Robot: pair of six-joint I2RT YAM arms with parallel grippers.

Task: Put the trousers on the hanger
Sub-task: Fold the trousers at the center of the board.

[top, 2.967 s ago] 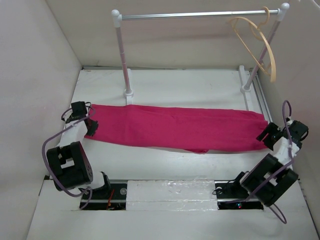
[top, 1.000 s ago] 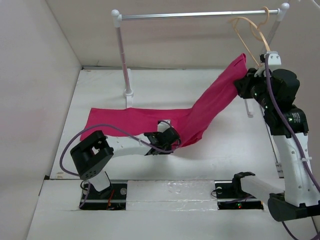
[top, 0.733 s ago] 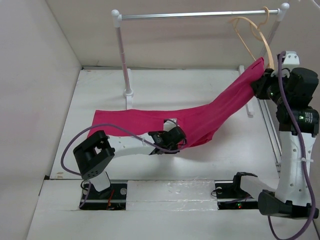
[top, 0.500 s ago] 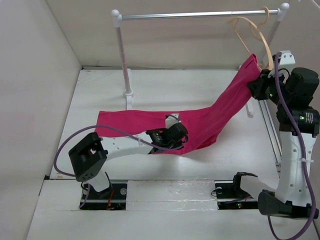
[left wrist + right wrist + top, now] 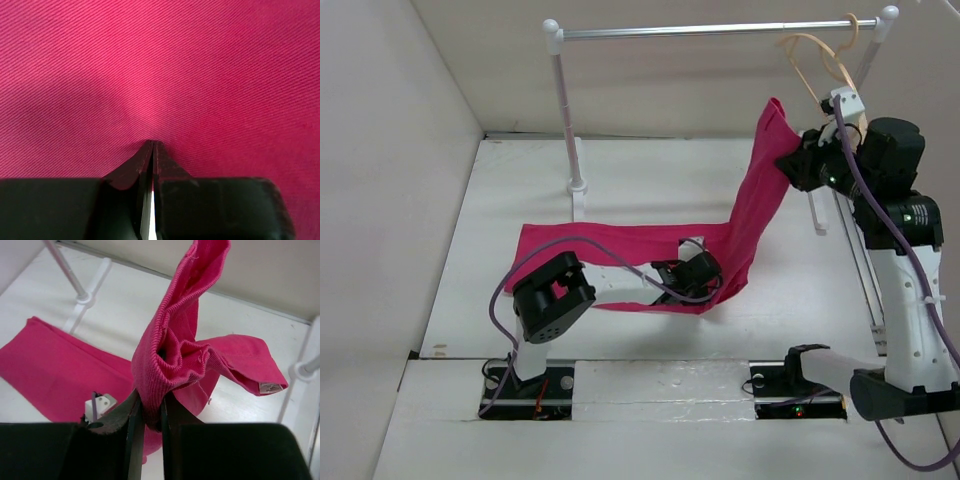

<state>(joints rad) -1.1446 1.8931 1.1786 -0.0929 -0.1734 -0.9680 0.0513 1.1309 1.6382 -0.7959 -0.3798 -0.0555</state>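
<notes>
The pink trousers (image 5: 620,252) lie across the table's middle, and their right end rises steeply to my right gripper (image 5: 792,160). That gripper (image 5: 149,402) is shut on a bunched fold of the trousers (image 5: 170,355), held high just left of the hanger. The light tan hanger (image 5: 825,62) hangs by its hook at the rail's right end, apart from the cloth. My left gripper (image 5: 708,280) is low, at the bend where the trousers leave the table. It (image 5: 152,143) is shut, its tips pressed against the pink cloth (image 5: 160,65) that fills its view.
A white-and-silver rail frame (image 5: 720,30) spans the back, with posts at the left (image 5: 568,120) and right (image 5: 817,205). Pale walls close in on the left, back and right. Both arm bases stand at the near edge.
My right gripper has swung left and up with the trouser end, off the hanger's side. My left gripper has slid right along the cloth. The trousers' left end has shifted right.
</notes>
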